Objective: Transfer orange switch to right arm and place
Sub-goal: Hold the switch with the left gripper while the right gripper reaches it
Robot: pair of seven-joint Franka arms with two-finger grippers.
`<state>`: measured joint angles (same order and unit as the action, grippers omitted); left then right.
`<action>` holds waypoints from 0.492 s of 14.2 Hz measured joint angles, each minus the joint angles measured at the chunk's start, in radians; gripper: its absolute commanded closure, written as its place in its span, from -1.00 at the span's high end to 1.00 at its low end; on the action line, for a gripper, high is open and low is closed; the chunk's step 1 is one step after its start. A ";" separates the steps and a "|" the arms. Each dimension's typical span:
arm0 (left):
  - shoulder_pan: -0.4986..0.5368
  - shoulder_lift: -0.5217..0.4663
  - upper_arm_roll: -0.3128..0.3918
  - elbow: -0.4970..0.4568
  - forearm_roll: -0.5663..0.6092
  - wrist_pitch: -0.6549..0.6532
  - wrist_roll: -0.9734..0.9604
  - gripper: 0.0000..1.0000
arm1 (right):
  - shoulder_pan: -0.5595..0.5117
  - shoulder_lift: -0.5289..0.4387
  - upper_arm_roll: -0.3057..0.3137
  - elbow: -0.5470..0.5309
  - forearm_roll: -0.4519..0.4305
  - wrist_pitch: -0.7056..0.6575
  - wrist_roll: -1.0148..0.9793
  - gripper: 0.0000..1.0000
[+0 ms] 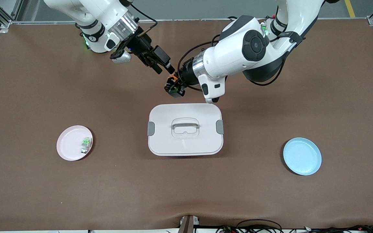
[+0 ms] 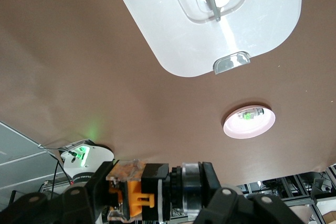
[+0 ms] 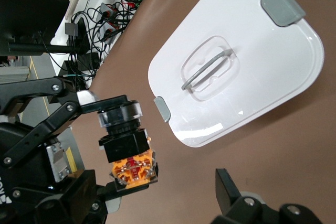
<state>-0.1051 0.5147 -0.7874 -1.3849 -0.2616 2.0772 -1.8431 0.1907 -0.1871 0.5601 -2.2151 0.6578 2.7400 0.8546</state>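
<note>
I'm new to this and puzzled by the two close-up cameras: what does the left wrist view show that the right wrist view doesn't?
Only the left wrist view shows the pink plate with a small green part on it. Only the right wrist view shows the right pincer's open fingers, and cables at the table edge. Both show the white box with its lid handle, and the orange switch held in the left pincer above the brown table.

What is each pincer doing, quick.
Left pincer: shut on the orange switch, above the table.
Right pincer: open, empty, beside the switch.

No legible text, labels, brands or numbers – only part of some white lettering on the black gripper at the left edge of the right wrist view.
</note>
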 measured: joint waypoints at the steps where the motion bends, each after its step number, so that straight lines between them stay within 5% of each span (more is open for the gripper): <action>1: 0.000 0.001 0.000 0.000 0.001 0.000 0.000 -1.00 | 0.000 0.012 0.001 0.011 -0.025 0.000 0.000 1.00; 7: 0.000 0.014 0.000 0.000 0.009 0.000 0.001 -1.00 | 0.000 0.062 0.000 0.059 -0.212 0.003 0.000 1.00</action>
<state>-0.1051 0.5283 -0.7872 -1.3849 -0.2530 2.0772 -1.8426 0.1903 -0.1248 0.5597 -2.1566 0.4459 2.7425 0.8549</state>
